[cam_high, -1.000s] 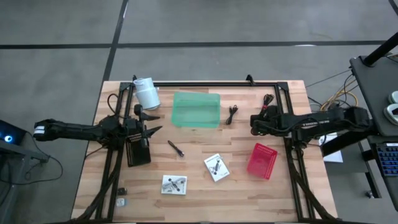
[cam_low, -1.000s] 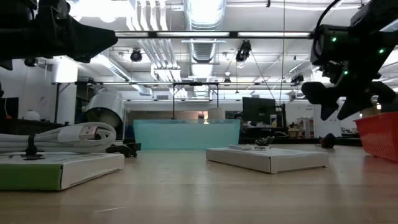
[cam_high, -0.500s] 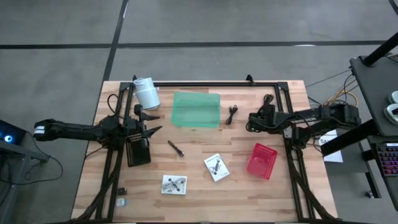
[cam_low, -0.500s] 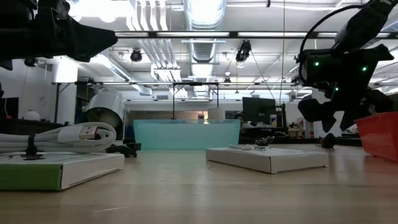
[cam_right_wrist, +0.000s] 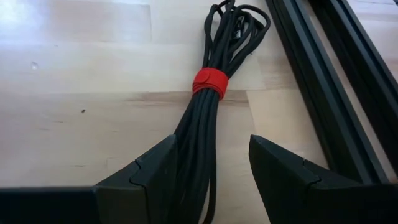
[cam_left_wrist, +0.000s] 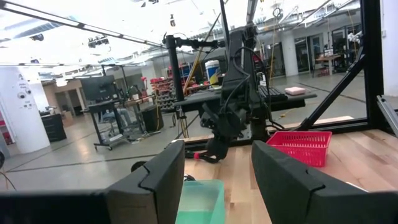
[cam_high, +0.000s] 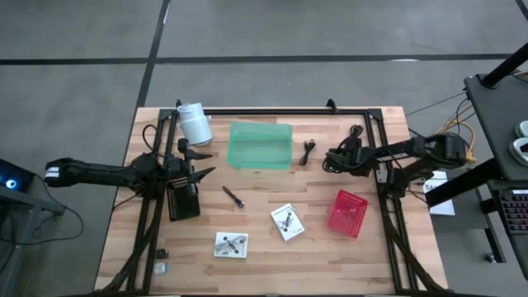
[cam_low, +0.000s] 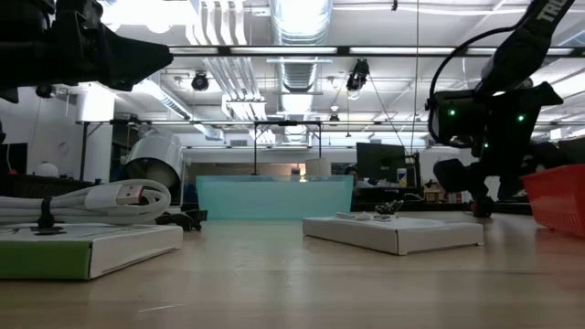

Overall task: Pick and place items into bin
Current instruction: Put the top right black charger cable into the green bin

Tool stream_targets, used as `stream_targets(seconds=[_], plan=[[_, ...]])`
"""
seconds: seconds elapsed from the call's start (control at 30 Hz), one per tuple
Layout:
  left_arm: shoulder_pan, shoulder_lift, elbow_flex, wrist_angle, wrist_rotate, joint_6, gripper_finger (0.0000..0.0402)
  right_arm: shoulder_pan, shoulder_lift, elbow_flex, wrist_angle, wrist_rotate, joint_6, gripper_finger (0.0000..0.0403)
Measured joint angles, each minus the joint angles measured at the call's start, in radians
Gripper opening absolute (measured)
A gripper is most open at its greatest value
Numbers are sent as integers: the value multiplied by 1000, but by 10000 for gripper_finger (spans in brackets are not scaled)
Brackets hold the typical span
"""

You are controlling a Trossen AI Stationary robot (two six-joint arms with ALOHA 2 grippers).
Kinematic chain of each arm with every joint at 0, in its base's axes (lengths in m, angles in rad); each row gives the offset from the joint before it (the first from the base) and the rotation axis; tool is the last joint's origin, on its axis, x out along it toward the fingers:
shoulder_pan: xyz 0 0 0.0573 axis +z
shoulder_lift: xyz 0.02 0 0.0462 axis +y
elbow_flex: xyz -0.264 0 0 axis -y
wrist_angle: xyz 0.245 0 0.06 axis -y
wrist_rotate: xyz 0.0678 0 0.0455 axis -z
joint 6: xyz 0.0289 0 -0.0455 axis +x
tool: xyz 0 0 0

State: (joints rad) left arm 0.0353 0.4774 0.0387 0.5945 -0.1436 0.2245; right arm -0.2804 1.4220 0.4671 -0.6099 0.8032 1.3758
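Note:
My right gripper is open and low over the table's far right part. Its fingers stand on either side of a black cable bundle with a red tie; I cannot tell whether they touch it. The bundle lies flat on the wood beside the black frame rail. A second cable bundle lies right of the green bin. The dark pen-like tool and two white packets lie on the near half. My left gripper waits open at the left, holding nothing.
A white hollow container lies at the far left corner. A red basket sits near the right frame leg. A black box lies under the left gripper. Two small bits lie by the near left edge. Black frame rails border the table.
My right gripper has come down a little and shifted slightly sideways at the cable bundle by the frame rail. The left arm has kept still.

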Motion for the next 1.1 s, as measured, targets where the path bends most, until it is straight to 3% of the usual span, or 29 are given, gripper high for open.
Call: stream_targets(seconds=[0.37,0.9,1.1], plan=[[0,0,0,0,0,0,171,-4,41,0,75,0,-36,179],[0,0,0,-1,0,0,171,-6,55,0,94,0,-78,20],[0,0,0,-1,0,0,171,-7,50,4,92,-15,-127,15]])
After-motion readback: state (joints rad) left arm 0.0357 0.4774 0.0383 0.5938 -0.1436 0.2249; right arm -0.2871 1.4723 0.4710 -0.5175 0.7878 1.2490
